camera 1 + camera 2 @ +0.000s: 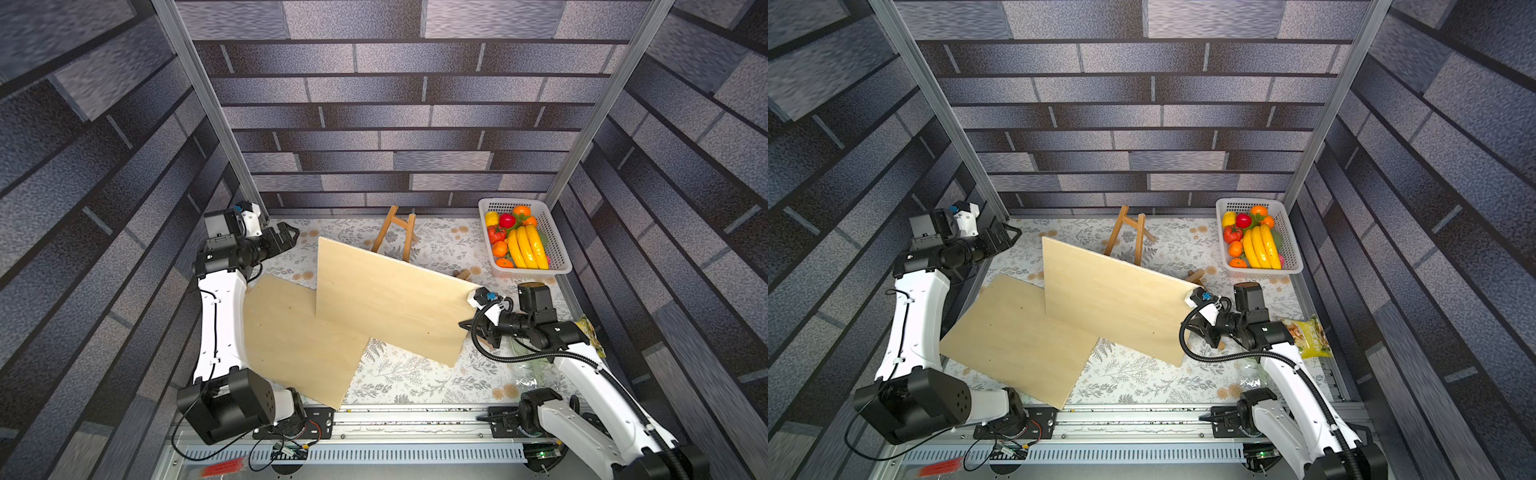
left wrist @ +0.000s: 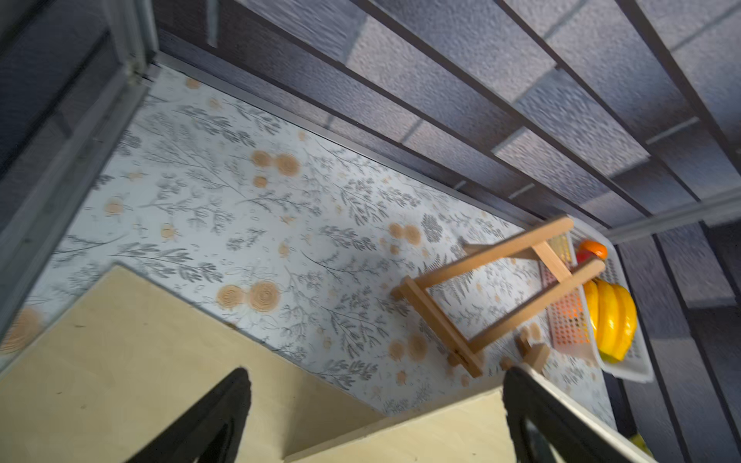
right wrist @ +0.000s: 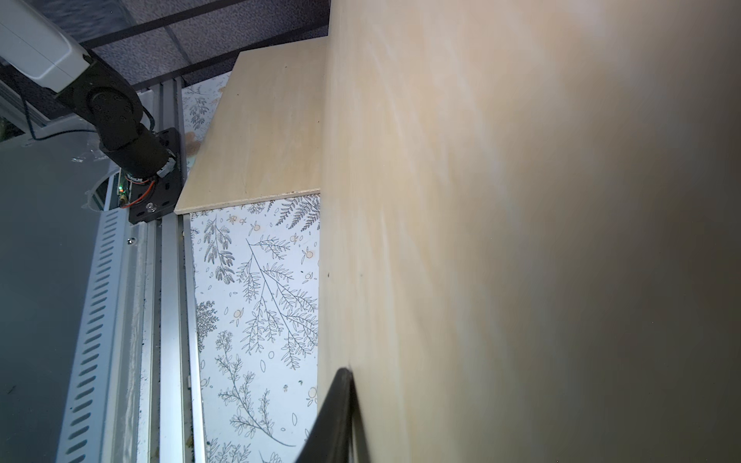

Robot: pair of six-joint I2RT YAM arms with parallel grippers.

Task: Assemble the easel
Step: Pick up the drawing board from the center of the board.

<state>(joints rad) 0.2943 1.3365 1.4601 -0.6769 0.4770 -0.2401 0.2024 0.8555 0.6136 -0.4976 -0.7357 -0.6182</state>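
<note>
At the desk's [image 1: 415, 382] far edge, both top views show the easel [image 1: 394, 232] standing behind a tilted board [image 1: 390, 299] pinched by the right gripper [image 1: 471, 328]. The left wrist view alone shows the whole easel and the left gripper's [image 2: 375, 373] wide, empty jaws. The right wrist view shows one finger [image 3: 341, 413] on that board.

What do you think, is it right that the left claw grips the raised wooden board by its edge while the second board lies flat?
No: the right claw grips the raised wooden board by its edge, as both top views show; the left claw is open and empty. The second board does lie flat.
</note>
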